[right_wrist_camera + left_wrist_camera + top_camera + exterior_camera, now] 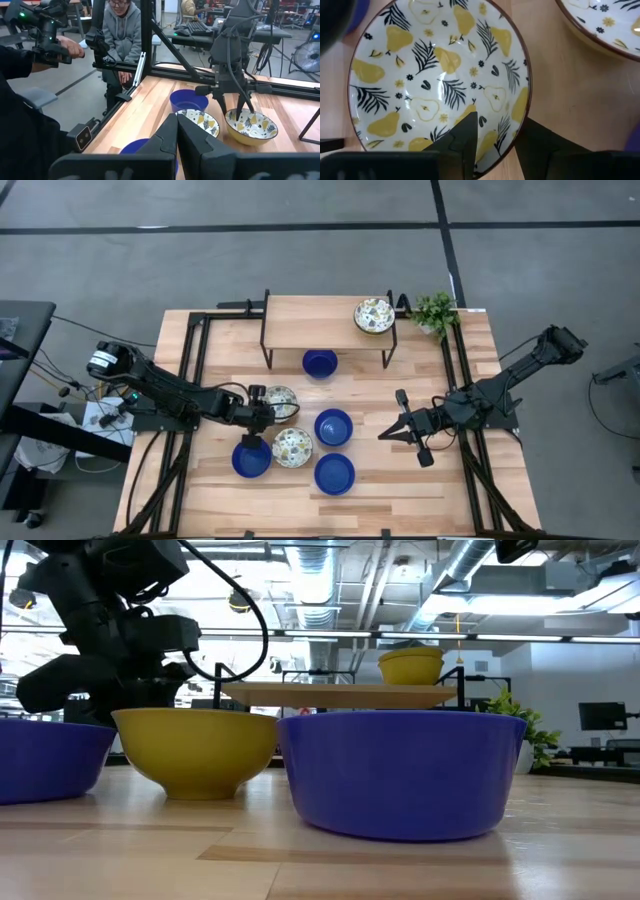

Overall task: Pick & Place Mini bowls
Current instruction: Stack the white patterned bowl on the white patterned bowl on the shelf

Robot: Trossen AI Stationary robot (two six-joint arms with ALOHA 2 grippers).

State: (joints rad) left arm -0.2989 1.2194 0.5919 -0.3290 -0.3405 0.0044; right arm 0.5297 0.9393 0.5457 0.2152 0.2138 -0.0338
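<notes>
The left gripper (262, 412) stands over the patterned bowl (281, 402) left of centre in the high view, jaws parted and straddling its rim: one finger (465, 137) inside, the other outside, not yet closed on it. The bowl looks like glazed ceramic, so I judge it stiff, fairly heavy for its size, slippery and liable to chip; the thin rim is the sensible place to pinch, since the round wall offers nothing else.

A second patterned bowl (292, 446) sits just below it, with blue bowls (333, 426) around on the table (440, 480), one blue bowl (320, 362) under the shelf (310, 320), and another patterned bowl (373, 315) on top of it.

The right gripper (392, 432) waits at centre right, jaws closed and empty.

Only the left wrist view shows the rim between the fingers; the low and right wrist views show the bowls' yellow outsides and depth.
</notes>
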